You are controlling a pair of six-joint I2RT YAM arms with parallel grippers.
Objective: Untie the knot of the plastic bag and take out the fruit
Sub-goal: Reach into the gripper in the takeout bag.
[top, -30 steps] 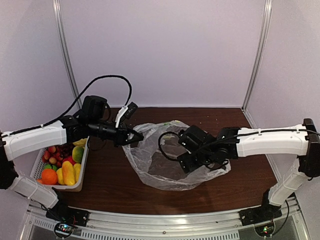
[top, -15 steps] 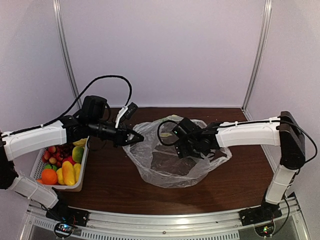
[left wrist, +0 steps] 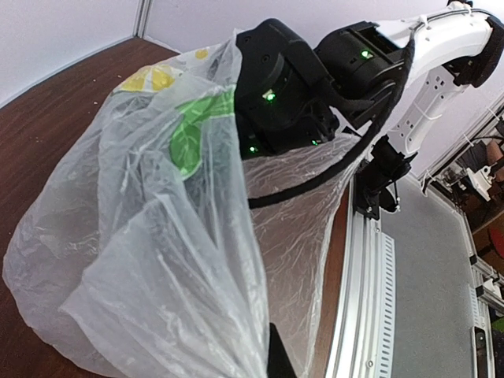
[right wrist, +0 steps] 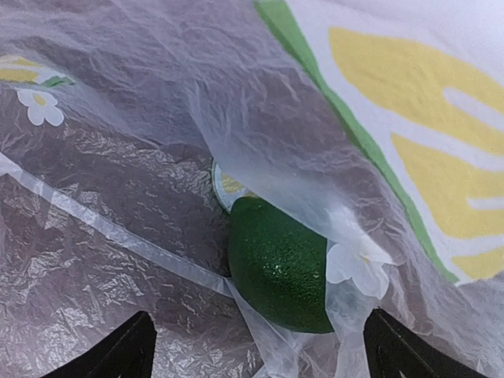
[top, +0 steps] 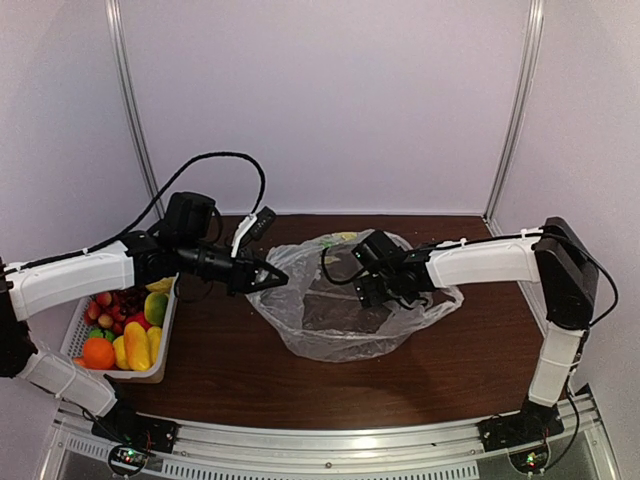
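The right tool (top: 368, 290) has swung toward the far edge of the surface (top: 230, 370) and now hangs released inside the plastic bag (top: 340, 335) mid-surface, a green lime (right wrist: 279, 268) lying straight ahead between its fingers under a plastic fold, while the left tool (top: 268, 278), clenched, pinches the bag's rim.

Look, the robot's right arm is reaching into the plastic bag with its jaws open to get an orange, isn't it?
Not quite. The fruit is a green lime, not an orange. The right wrist view shows it lying inside the bag, just ahead of the open jaws. The rest is right: the right arm is reaching into the bag.
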